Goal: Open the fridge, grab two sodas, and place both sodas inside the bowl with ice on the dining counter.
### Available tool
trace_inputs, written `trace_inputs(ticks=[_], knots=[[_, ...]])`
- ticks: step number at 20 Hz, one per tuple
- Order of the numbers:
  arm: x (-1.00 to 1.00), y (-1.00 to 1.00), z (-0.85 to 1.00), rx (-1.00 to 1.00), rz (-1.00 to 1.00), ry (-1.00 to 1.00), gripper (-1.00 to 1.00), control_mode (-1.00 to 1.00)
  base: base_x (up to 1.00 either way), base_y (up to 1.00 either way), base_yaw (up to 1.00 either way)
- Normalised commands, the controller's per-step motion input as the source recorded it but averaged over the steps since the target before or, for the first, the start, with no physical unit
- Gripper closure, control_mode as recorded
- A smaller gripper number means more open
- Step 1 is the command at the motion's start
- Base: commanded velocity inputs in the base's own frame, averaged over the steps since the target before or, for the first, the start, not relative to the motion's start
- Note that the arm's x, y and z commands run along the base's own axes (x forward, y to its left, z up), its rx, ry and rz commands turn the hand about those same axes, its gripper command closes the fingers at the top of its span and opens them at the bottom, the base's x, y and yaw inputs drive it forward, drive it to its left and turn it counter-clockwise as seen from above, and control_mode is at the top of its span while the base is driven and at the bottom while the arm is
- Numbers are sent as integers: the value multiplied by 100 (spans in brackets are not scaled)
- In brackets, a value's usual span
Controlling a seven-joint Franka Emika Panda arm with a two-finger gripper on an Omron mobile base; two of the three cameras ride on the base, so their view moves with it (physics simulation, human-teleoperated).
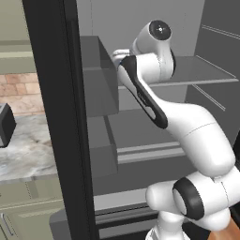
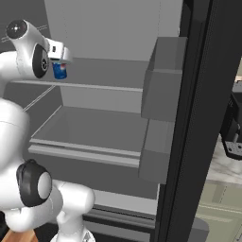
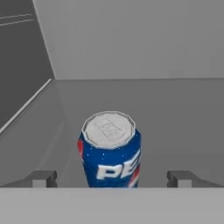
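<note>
Standing upright on a grey shelf inside the fridge (image 2: 113,33), the blue soda can (image 3: 110,151) shows its silver lid and white lettering in the hand view, centred between the two dark fingertips (image 3: 41,178) at the bottom of that view. The tips sit wide apart, one on each side of the can, and neither touches it; the gripper (image 3: 111,179) is fully spread and holds nothing. In the right base view the same can (image 2: 59,71) appears as a small blue shape on the upper shelf (image 2: 94,86), just below the white end of the hand and near the left inner wall of the compartment. The shelf below it (image 2: 90,127) is a flat grey surface with a raised front lip. The light grey back wall and side walls of the interior are plain. The fridge door (image 1: 56,117) stands swung out, its black edge running top to bottom through the left base view, with grey door bins (image 1: 98,75) on its inner face. The arm (image 1: 187,136) reaches from the base up and forward into the compartment, its wrist level with the upper shelf. Beyond the door edge, a veined marble counter (image 1: 23,145) on pale green cabinets (image 1: 28,206) carries a dark appliance (image 1: 5,124), with brick wall (image 1: 18,89) behind it.
</note>
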Motion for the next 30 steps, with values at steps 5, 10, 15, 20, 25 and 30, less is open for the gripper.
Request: trace_inputs(ticks=[5, 10, 15, 20, 25, 30], knots=[[26, 4, -14, 0, 0, 9, -100, -100, 0, 0, 0], [19, 0, -20, 0, 0, 8, -100, -100, 0, 0, 0], [20, 0, -23, 0, 0, 7, 100, -100, 0, 0, 0], [8, 0, -8, -1, 0, 4, 100, -100, 0, 0, 0], [-8, -1, -1, 0, -1, 1, 100, -100, 0, 0, 0], [-65, -15, 0, 0, -2, 0, 100, -100, 0, 0, 0]])
